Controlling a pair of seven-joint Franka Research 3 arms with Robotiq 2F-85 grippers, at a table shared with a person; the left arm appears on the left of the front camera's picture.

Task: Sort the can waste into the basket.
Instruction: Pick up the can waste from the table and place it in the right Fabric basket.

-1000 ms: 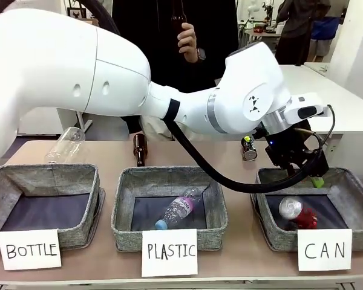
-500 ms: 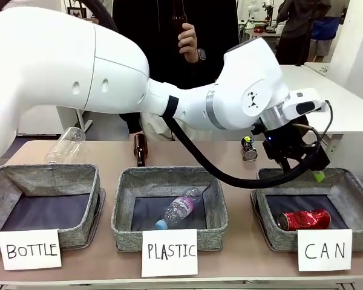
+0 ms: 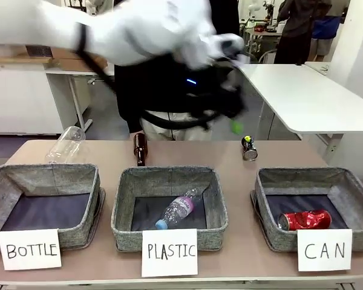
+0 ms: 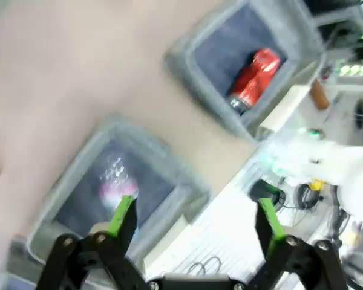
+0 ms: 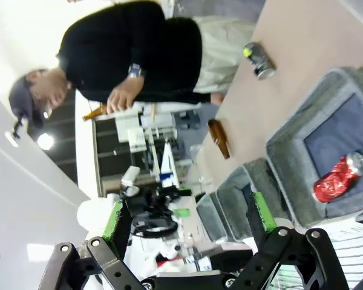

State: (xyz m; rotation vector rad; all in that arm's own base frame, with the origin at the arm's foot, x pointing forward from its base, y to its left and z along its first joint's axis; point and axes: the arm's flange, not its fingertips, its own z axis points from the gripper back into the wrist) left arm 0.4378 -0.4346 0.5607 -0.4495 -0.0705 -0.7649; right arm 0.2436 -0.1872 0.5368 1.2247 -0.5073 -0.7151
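Note:
The red can [image 3: 304,219] lies on its side on the dark floor of the grey basket [image 3: 302,176] signed "CAN". The dark can [image 3: 249,148] with yellow-green marks lies on the table behind that basket. My left gripper [image 3: 230,115] is a blur high above the table's middle, open and holding nothing. In the left wrist view the left gripper [image 4: 193,217] spreads wide clear of the red can [image 4: 254,78] in its basket [image 4: 187,54]. My right gripper [image 5: 187,214] is open and empty, far from the red can [image 5: 340,177] and the dark can [image 5: 259,59].
The "PLASTIC" basket [image 3: 127,181] holds a clear bottle [image 3: 178,208]. The "BOTTLE" basket [image 3: 45,175] stands at the left. A brown bottle [image 3: 140,149] and a clear plastic bottle [image 3: 65,144] lie on the far side of the table. A person [image 5: 139,54] stands there holding a brown bottle.
The red can fell from my left gripper into the "CAN" basket and settled on its side. The left gripper opened and the arm swung up and left, away from the basket.

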